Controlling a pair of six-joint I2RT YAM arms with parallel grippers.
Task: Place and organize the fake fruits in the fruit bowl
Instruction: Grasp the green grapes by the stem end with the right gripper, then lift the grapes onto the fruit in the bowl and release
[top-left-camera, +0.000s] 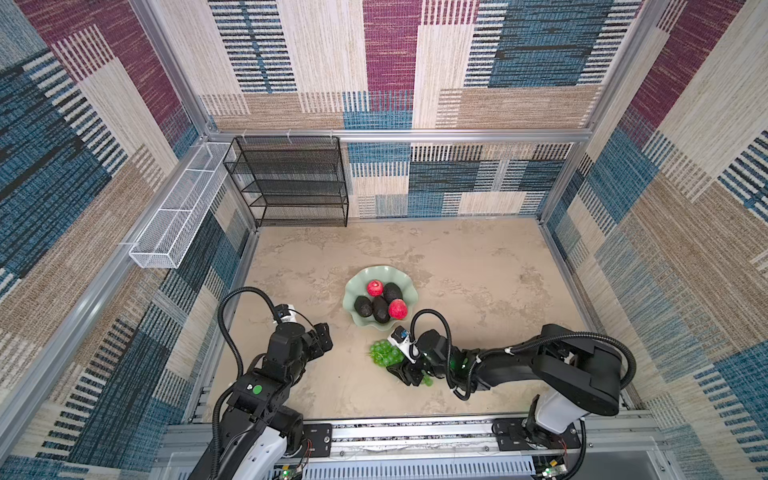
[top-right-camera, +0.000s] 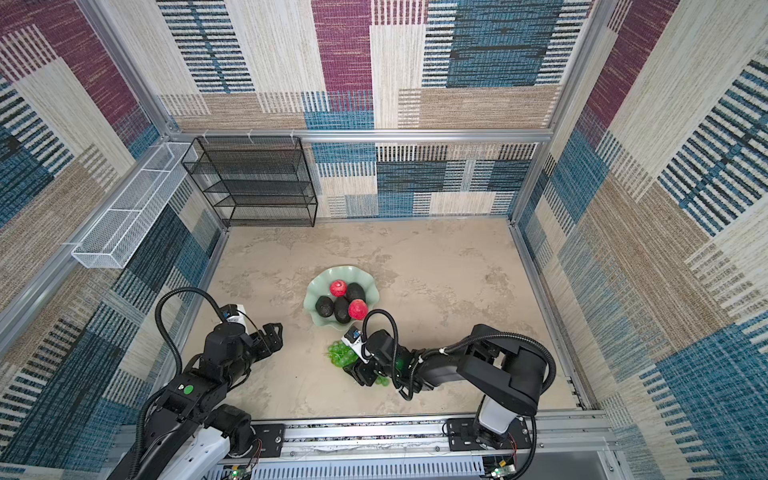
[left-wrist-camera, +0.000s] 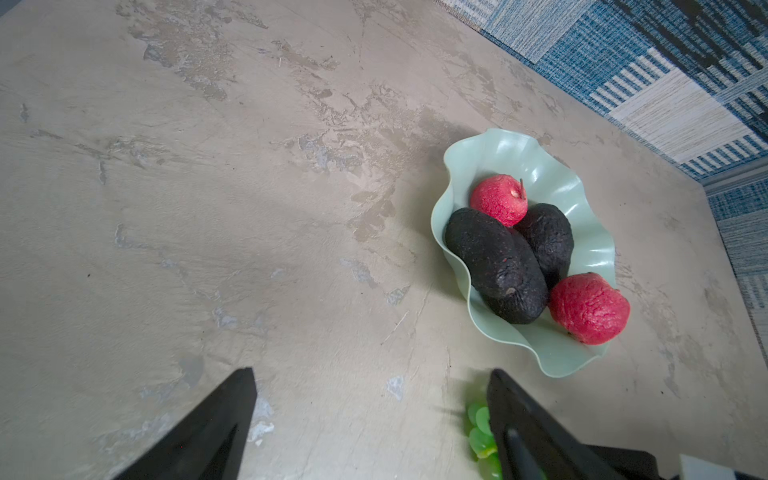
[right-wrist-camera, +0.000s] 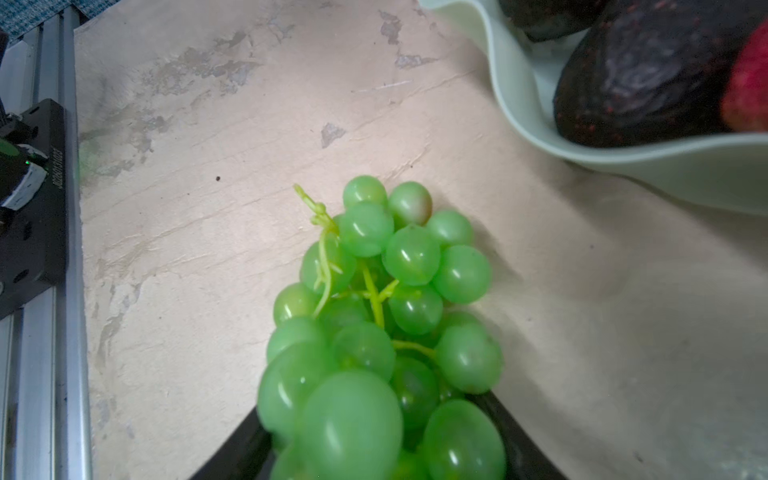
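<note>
On the mottled beige tabletop (top-left-camera: 478, 266), the pale mint-green scalloped bowl (top-left-camera: 360, 278) holds two red apples (top-left-camera: 375, 287) and three near-black pebbly avocados (top-left-camera: 380, 309), while the long bunch of bright green grapes (right-wrist-camera: 411, 253) lies just near of it, between the closing jaws of the right gripper (top-left-camera: 405, 374), as only the right wrist view shows, and the left gripper (top-left-camera: 328, 338) hangs released.

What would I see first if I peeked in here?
Two bright red apples and three black avocados are piled in the mint-green fruit bowl in the middle of the tabletop. Beside the bowl, nearer the robot, a shiny bunch of green grapes sits between the jaws of the right gripper.
</note>
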